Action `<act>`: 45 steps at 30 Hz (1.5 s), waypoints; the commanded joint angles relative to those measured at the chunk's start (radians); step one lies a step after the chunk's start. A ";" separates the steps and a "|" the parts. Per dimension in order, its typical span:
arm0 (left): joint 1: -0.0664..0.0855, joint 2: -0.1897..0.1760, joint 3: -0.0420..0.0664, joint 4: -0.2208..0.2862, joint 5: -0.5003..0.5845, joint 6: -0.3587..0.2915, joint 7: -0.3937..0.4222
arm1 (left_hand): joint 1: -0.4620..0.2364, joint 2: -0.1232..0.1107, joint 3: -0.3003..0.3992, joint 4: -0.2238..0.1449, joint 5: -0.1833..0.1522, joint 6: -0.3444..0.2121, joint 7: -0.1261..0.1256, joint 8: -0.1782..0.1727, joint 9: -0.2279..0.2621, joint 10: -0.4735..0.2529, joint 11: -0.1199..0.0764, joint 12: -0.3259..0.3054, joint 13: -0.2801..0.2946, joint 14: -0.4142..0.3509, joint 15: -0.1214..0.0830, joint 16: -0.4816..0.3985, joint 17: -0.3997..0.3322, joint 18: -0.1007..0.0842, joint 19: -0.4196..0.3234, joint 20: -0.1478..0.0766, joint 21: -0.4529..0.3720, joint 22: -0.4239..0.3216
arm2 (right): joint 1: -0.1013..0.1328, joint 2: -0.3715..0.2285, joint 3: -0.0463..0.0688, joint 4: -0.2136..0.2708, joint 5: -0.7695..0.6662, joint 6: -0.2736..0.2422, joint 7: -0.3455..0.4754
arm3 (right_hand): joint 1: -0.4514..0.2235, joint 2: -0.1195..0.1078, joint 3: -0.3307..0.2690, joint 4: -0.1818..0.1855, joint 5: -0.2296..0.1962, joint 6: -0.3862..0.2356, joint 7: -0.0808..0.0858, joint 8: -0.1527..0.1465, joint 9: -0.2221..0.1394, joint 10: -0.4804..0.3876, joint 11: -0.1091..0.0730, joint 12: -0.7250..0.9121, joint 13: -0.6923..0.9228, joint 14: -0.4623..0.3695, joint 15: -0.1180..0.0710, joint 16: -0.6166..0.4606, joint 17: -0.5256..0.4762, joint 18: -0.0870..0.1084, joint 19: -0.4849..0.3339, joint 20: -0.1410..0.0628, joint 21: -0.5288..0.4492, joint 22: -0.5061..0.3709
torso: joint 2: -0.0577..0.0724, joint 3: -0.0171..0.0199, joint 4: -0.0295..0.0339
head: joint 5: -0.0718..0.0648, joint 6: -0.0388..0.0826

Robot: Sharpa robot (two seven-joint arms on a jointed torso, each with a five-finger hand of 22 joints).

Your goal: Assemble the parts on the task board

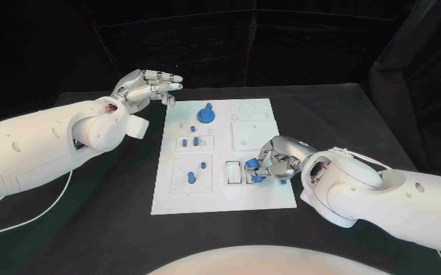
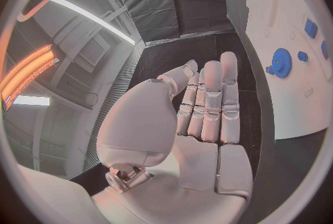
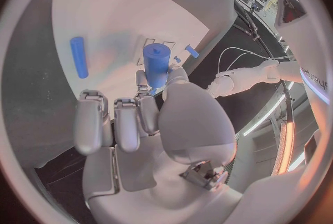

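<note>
the right hand (image 1: 273, 162) pinches a thick blue cylinder (image 3: 157, 64) by its lower end, fingertips curled round it, just above the near right part of the white board (image 1: 276, 200). the cylinder looks light, stiff and smooth, so it could twist or slip; a hold low on its side seems best. a blue pin (image 3: 78, 56) lies flat on the board beyond the hand. the left hand (image 1: 147, 86) hangs spread and holding nothing off the board's far left corner, near a blue gear (image 1: 207, 115).

Probably a robotics lab: black-draped walls (image 1: 257, 33) round a black table (image 1: 349, 116).
</note>
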 commanded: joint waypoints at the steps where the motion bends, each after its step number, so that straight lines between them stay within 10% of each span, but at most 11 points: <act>1: 0.002 0.002 0.001 0.003 0.003 0.011 0.003 | -0.003 0.009 -0.005 0.000 0.004 -0.001 0.003 0.004 0.001 -0.007 0.002 0.007 0.001 -0.009 0.001 -0.003 -0.001 0.006 -0.004 -0.003 -0.007 -0.001 | 0.004 0.021 0.000 -0.008 0.047 -0.004 -0.002 | 0.006 0.004 -0.004 0.000 0.006 0.014 -0.005 0.006 0.004 0.002 -0.008 -0.006 0.028 0.072 -0.007 0.004 0.093 -0.016 0.015 -0.006 0.007 0.003 | 0.000 -0.0006 0.0032 | 0.002 0.000; 15: 0.002 0.005 0.001 0.005 0.003 0.010 0.003 | -0.003 0.009 -0.005 0.000 0.004 -0.001 0.003 0.004 0.001 -0.007 0.002 0.007 0.001 -0.009 0.001 -0.003 -0.001 0.006 -0.004 -0.003 -0.007 -0.001 | 0.008 0.130 0.001 -0.082 0.063 0.086 -0.076 | -0.049 0.020 -0.036 0.006 -0.049 0.015 -0.012 0.019 0.038 0.006 -0.013 -0.018 0.027 0.072 -0.012 0.005 0.095 -0.016 0.016 -0.011 0.008 0.005 | 0.003 -0.0002 0.0000 | 0.012 0.001; 23: 0.002 0.006 0.001 0.004 0.003 0.011 0.003 | -0.003 0.009 -0.005 0.000 0.004 -0.001 0.003 0.004 0.001 -0.007 0.002 0.007 0.001 -0.009 0.001 -0.003 -0.001 0.006 -0.004 -0.003 -0.007 -0.001 | 0.008 0.169 0.001 -0.110 0.032 0.042 -0.099 | -0.071 0.027 -0.053 0.006 -0.092 0.012 -0.014 0.023 0.056 0.005 -0.015 -0.026 0.025 0.072 -0.013 0.003 0.093 -0.016 0.015 -0.012 0.007 0.004 | 0.002 0.0006 -0.0015 | 0.015 0.000; 28: 0.002 0.005 0.001 0.005 0.003 0.011 0.003 | -0.003 0.009 -0.005 0.000 0.004 -0.001 0.003 0.004 0.001 -0.007 0.002 0.007 0.001 -0.009 0.001 -0.003 -0.001 0.006 -0.004 -0.003 -0.007 -0.001 | 0.008 0.177 0.001 -0.117 0.002 0.018 -0.111 | -0.144 0.029 -0.094 0.001 -0.332 0.005 -0.017 0.030 0.083 0.004 -0.016 -0.037 0.022 0.071 -0.014 0.002 0.091 -0.015 0.014 -0.015 0.004 0.001 | 0.001 0.0005 -0.0018 | 0.017 0.000; 31: 0.002 0.004 0.001 0.004 0.003 0.011 0.003 | -0.003 0.009 -0.005 0.000 0.004 -0.001 0.003 0.004 0.001 -0.007 0.002 0.007 0.001 -0.009 0.001 -0.003 -0.001 0.006 -0.004 -0.003 -0.007 -0.001 | 0.008 0.178 0.001 -0.117 -0.014 0.005 -0.109 | -0.212 -0.025 -0.096 0.010 -0.461 -0.001 -0.015 0.031 0.095 0.001 -0.016 -0.046 0.019 0.071 -0.014 0.000 0.089 -0.015 0.013 -0.014 0.001 -0.002 | 0.002 0.0009 -0.0025 | 0.018 0.000; 37: 0.002 0.004 0.001 0.004 0.003 0.011 0.002 | -0.003 0.009 -0.005 0.000 0.004 -0.001 0.003 0.004 0.001 -0.007 0.002 0.007 0.001 -0.009 0.001 -0.003 -0.001 0.006 -0.004 -0.003 -0.007 -0.001 | 0.008 0.179 0.001 -0.109 -0.034 -0.001 -0.101 | -0.331 -0.139 -0.003 0.015 -0.472 -0.009 -0.015 0.032 0.117 -0.004 -0.016 -0.062 0.013 0.070 -0.014 -0.003 0.087 -0.014 0.011 -0.014 -0.003 -0.006 | 0.002 0.0013 -0.0027 | 0.018 0.001; 42: 0.002 0.003 0.001 0.004 0.003 0.012 0.001 | -0.003 0.009 -0.005 0.000 0.004 -0.001 0.003 0.004 0.001 -0.007 0.002 0.007 0.001 -0.009 0.001 -0.003 -0.001 0.006 -0.004 -0.003 -0.007 -0.001 | 0.008 0.171 0.001 -0.096 -0.047 0.011 -0.094 | -0.323 -0.138 0.018 0.013 -0.469 -0.006 -0.016 0.035 0.123 -0.003 -0.016 -0.060 0.016 0.070 -0.015 -0.003 0.087 -0.014 0.011 -0.014 -0.003 -0.006 | 0.002 0.0017 -0.0030 | 0.019 -0.001; 45: 0.002 0.002 0.001 0.004 0.003 0.013 0.001 | -0.003 0.009 -0.005 0.000 0.004 -0.001 0.003 0.004 0.001 -0.007 0.002 0.007 0.001 -0.009 0.001 -0.003 -0.001 0.006 -0.004 -0.003 -0.007 -0.001 | 0.008 0.160 0.001 -0.085 -0.059 0.037 -0.083 | -0.169 -0.103 0.062 -0.023 -0.449 -0.005 -0.017 0.038 0.136 -0.001 -0.017 -0.059 0.022 0.071 -0.014 -0.003 0.089 -0.014 0.011 -0.014 -0.004 -0.005 | 0.002 0.0016 -0.0030 | 0.018 -0.002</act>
